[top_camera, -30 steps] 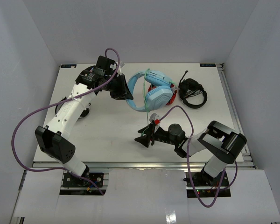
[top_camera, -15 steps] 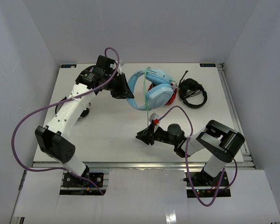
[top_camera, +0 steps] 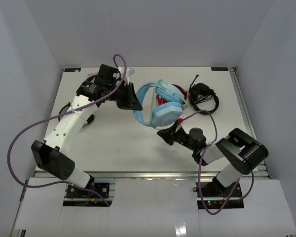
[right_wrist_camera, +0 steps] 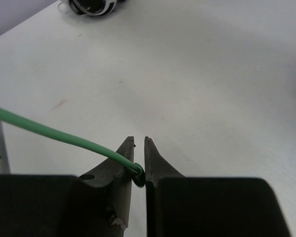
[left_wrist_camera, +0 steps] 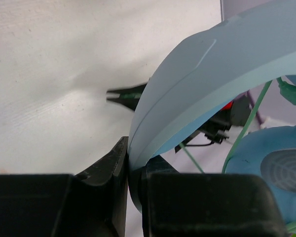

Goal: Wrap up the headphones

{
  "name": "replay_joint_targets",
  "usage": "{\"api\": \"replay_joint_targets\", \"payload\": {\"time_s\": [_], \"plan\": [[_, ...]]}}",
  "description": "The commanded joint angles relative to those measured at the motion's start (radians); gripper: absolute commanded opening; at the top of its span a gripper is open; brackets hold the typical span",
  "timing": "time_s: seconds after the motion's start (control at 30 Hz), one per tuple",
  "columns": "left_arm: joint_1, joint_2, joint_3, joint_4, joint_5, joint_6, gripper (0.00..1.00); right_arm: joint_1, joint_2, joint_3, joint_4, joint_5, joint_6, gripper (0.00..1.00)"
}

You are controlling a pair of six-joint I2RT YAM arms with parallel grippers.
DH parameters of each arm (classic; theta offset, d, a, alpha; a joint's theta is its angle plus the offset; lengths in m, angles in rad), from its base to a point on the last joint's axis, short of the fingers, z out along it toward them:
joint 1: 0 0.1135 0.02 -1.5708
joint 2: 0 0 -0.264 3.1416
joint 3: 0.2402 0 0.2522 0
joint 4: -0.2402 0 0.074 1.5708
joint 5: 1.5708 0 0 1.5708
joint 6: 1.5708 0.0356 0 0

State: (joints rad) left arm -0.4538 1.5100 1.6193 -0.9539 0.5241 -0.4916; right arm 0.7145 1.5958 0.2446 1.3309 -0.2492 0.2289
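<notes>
The light-blue headphones (top_camera: 163,103) are at the table's far middle, tilted. My left gripper (top_camera: 135,101) is shut on their wide headband (left_wrist_camera: 202,84); its fingers (left_wrist_camera: 113,168) pinch the band's lower edge. One padded cup (left_wrist_camera: 274,165) shows at the right of the left wrist view, with the thin pale-green cable (left_wrist_camera: 248,123) running past it. My right gripper (top_camera: 164,134) is just in front of the cup, shut on the cable (right_wrist_camera: 54,132). In the right wrist view the cable sits low between the fingers (right_wrist_camera: 158,163), above the bare table.
A red pair of headphones (top_camera: 159,100) lies under the blue pair. A black headset (top_camera: 203,98) lies to their right. A black round object (top_camera: 87,119) sits under my left arm and shows in the right wrist view (right_wrist_camera: 91,6). White walls enclose the table.
My right gripper has moved right and back toward the headphones, taking the cable with it. My left gripper has shifted the headphones a little, still holding the headband.
</notes>
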Motion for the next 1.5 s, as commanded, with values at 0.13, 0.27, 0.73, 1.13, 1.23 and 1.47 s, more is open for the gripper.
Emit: {"api": "replay_joint_targets", "payload": {"time_s": [0.13, 0.27, 0.73, 1.13, 1.23, 1.47], "plan": [[0.0, -0.135, -0.19, 0.098, 0.275, 0.214, 0.0, -0.181, -0.09, 0.032, 0.479, -0.14, 0.118, 0.08], [0.0, -0.153, -0.249, 0.088, 0.198, 0.32, 0.0, -0.242, -0.125, 0.052, 0.421, -0.176, 0.152, 0.08], [-0.009, -0.168, -0.409, 0.237, -0.058, 0.653, 0.0, -0.285, -0.296, 0.31, -0.338, -0.316, -0.077, 0.08], [-0.037, -0.094, -0.363, 0.265, -0.314, 0.714, 0.0, -0.285, -0.258, 0.71, -1.113, -0.302, -0.283, 0.08], [-0.048, -0.08, -0.369, 0.301, -0.383, 0.718, 0.0, -0.285, -0.22, 0.789, -1.225, -0.29, -0.291, 0.08], [-0.049, -0.001, -0.381, 0.345, -0.501, 0.724, 0.0, -0.285, -0.122, 0.916, -1.364, -0.255, -0.282, 0.08]]}}
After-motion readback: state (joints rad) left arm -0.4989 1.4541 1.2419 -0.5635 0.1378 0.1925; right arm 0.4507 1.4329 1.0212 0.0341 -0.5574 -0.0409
